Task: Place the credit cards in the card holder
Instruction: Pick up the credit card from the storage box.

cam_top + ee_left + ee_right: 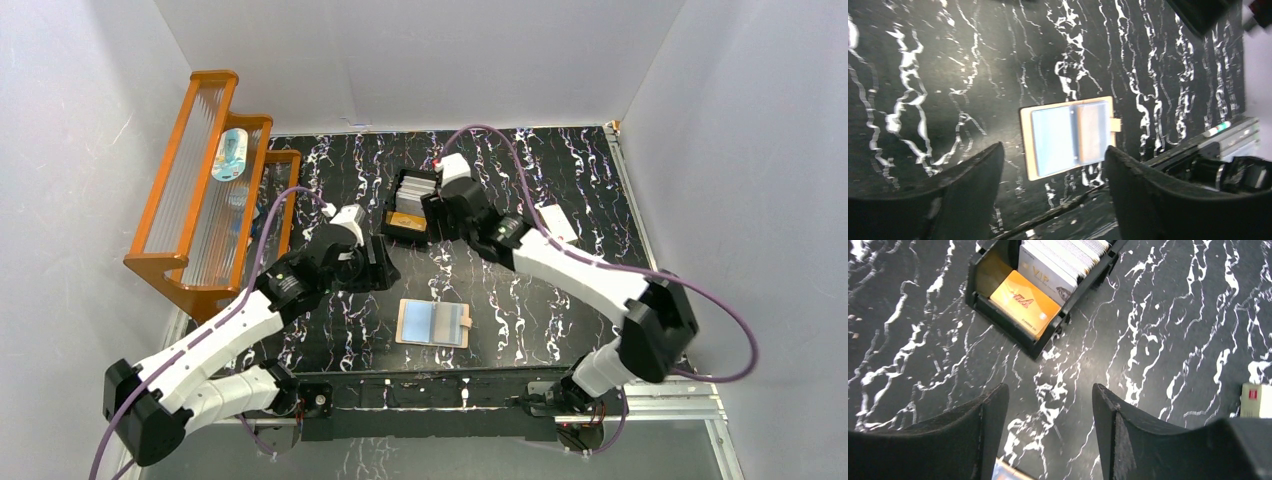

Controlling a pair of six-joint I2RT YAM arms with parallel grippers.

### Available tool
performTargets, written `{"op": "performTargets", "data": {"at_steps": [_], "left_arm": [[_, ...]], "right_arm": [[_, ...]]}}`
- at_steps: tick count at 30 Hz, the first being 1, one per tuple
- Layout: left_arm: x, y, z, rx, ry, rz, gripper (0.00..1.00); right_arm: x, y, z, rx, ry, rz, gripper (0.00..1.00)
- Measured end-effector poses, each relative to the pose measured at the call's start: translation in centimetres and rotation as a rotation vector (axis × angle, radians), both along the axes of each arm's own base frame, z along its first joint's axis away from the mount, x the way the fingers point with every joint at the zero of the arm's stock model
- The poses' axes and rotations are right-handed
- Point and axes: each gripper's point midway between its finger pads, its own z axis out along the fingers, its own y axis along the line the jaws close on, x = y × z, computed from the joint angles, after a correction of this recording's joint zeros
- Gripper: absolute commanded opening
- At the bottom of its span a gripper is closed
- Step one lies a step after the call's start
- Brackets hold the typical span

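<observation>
Two pincers, both spread open and empty: left gripper point(1053, 150), right gripper point(1049, 387). Left wrist shows one card holder point(1068, 137), unfolded. Right wrist shows one tray point(1013, 332), one orange card point(1023, 302), and whitish cards point(1063, 255) too tightly stacked to count.

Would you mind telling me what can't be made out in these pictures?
Card holder: left wrist view blurred, top view too small; sleeve contents unclear.
Credit cards in the black tray: right wrist view's top edge cuts the stack; count unknown.
White box: cut off by right wrist view's right edge.
</observation>
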Motion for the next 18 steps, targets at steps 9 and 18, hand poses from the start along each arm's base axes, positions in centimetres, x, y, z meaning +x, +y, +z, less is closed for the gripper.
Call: {"op": "performTargets", "data": {"at_steps": [9,18], "left_arm": [[-1.6,3.0,2.6,0.047,-0.131,-0.044,0.99],[-2.0,4.0,1.0,0.117,-0.151,-0.082,0.99]], "right_arm": [[7.2,4.4,-2.2,-0.155,-0.036,0.239,0.72],[13.4,5.4,-6.2,-0.289,-0.021,0.409,0.69]]}}
